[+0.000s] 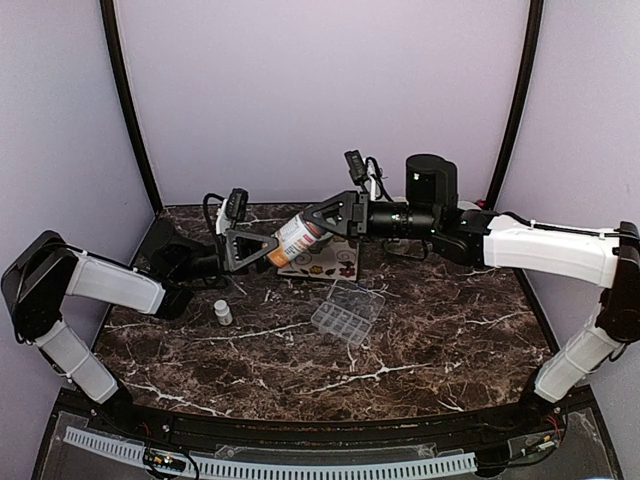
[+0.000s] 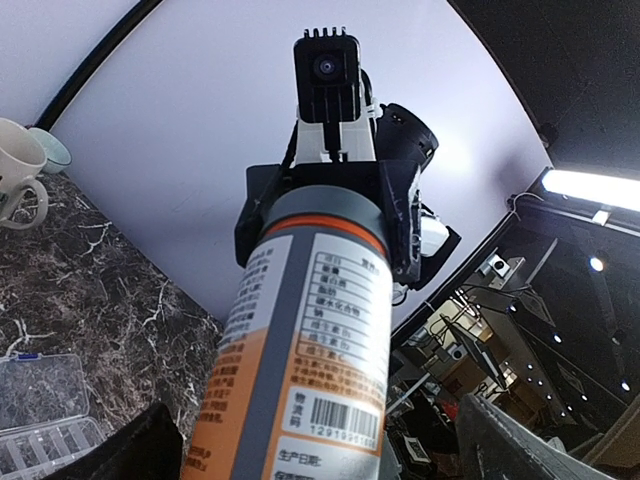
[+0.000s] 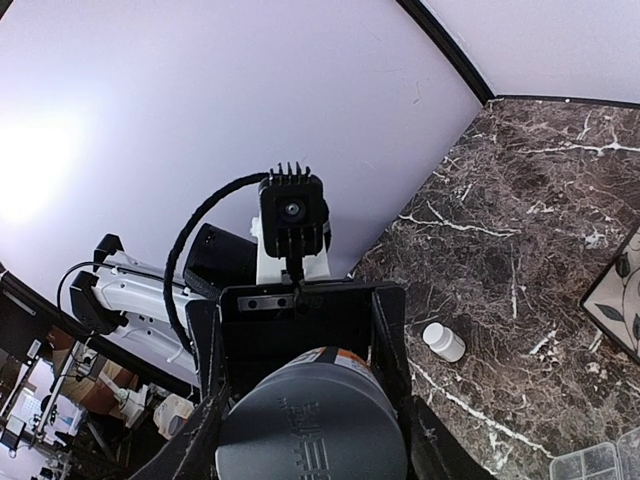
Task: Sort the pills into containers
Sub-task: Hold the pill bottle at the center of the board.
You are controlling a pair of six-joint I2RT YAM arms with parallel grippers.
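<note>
Both arms reach in toward the middle of the table and meet above it. The left gripper [image 1: 262,248] is open round the base end of the orange bottle [image 1: 297,238]. The right gripper [image 1: 322,222] is closed round the grey cap [image 3: 310,425] at the other end. The bottle hangs between them, clear of the marble table [image 1: 450,340], lying almost level with its cap end a little higher (its white label and barcode fill the left wrist view).

The clear pill box [image 1: 347,311] lies on the table at 5 o'clock from the held bottle, apart from both grippers. Its lid is folded open and flat at the 1 o'clock side. Its compartments [image 1: 335,322] stand in two rows; whether any pills lie in them cannot be told at this size.

A small white bottle [image 1: 222,312] stands upright at 9 o'clock from the box, well apart from it. A flower-patterned tile [image 1: 325,263] lies under the held bottle.
</note>
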